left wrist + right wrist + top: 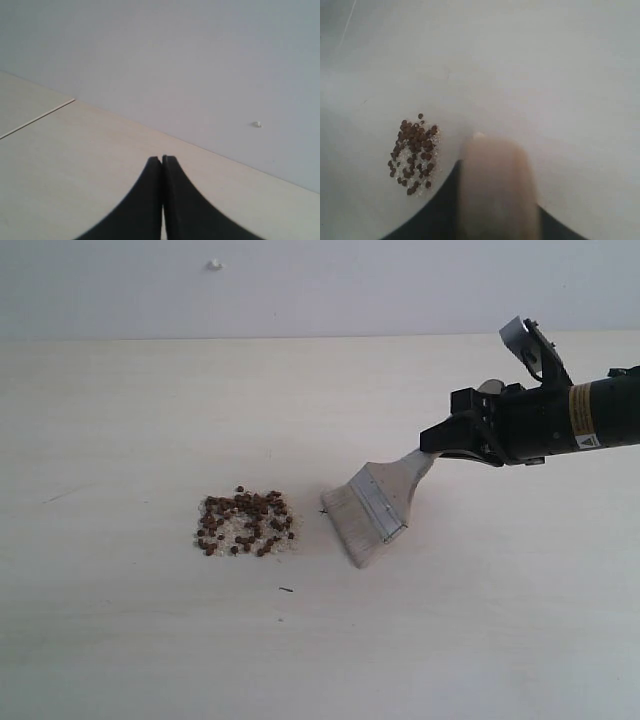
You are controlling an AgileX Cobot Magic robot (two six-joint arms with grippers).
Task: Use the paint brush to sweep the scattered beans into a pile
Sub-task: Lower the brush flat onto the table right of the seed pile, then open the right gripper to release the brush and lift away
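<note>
The beans lie gathered in one patch of reddish-brown pellets and pale crumbs on the pale table; the right wrist view shows the beans too. The paint brush slants down from the right, its cream bristles on the table a short way right of the patch. My right gripper is shut on the brush's wooden handle, which fills the right wrist view as the blurred paint brush. My left gripper is shut on nothing and out of the exterior view.
A lone dark speck lies in front of the patch. A grey wall rises behind the table, with a small white mark on it. A seam crosses the tabletop in the left wrist view.
</note>
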